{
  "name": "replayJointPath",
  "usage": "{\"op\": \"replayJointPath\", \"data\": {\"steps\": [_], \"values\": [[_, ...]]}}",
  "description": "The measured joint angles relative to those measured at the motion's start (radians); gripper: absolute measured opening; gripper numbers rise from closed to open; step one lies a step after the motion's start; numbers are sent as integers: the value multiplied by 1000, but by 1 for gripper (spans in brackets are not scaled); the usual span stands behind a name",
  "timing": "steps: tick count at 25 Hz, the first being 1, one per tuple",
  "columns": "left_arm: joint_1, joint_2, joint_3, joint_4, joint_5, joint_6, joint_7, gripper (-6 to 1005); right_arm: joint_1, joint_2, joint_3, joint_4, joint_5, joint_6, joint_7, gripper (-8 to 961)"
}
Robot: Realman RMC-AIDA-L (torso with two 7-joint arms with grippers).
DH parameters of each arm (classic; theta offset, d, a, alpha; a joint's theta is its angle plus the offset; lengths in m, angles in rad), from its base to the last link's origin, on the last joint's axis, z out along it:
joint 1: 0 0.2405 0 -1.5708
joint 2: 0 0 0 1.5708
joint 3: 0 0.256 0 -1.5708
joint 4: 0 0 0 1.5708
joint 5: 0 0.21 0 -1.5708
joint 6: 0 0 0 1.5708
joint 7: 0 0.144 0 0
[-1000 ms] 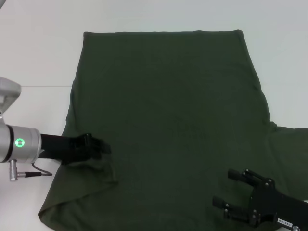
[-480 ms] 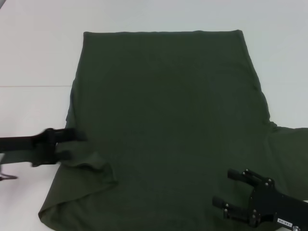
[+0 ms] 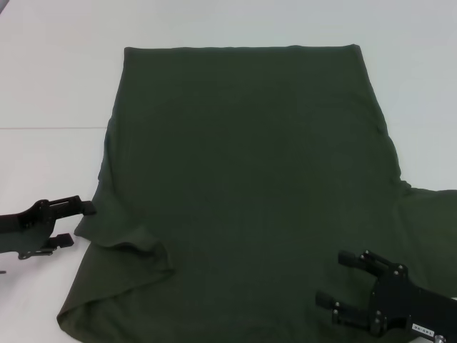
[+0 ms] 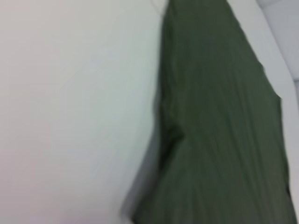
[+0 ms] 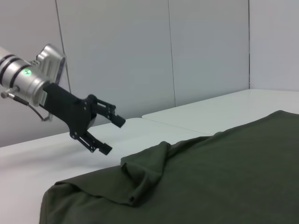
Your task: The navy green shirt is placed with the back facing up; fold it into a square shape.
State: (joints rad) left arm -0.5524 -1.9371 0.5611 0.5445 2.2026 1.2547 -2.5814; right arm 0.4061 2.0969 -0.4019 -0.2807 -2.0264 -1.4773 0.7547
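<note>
2 claws sit at the near corners of the scene. Left claw is off the cloth, above bare white table just beside the navy green shirt; its 2 fingers are spread apart and grip nothing, and the right wrist view shows it raised clear of the table surface. Immediately to that claw's right lies the shirt's left edge, where the sleeve is folded in over the body, leaving a rumpled flap with a raised ridge. From there the shirt spreads flat across the table, its straight hem at the far side, well apart from both claws. Right claw is over the shirt's near right part, fingers parted and empty, with the unfolded right sleeve reaching outward beyond it.
</note>
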Motion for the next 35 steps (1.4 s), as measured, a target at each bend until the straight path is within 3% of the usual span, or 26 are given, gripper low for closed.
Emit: {"op": "replayJointPath", "data": {"steps": [6,15,35], "values": [[-11,-25,3,-13,0,-87,12,885,0,0,0,0,0,1,0,884],[-12,-31,0,-31,1,-158,5,885,-3,0,0,0,0,0,0,885],[-32,-44,6,-33,1,-180,4,885,-1,0,0,3,0,0,0,884]]}}
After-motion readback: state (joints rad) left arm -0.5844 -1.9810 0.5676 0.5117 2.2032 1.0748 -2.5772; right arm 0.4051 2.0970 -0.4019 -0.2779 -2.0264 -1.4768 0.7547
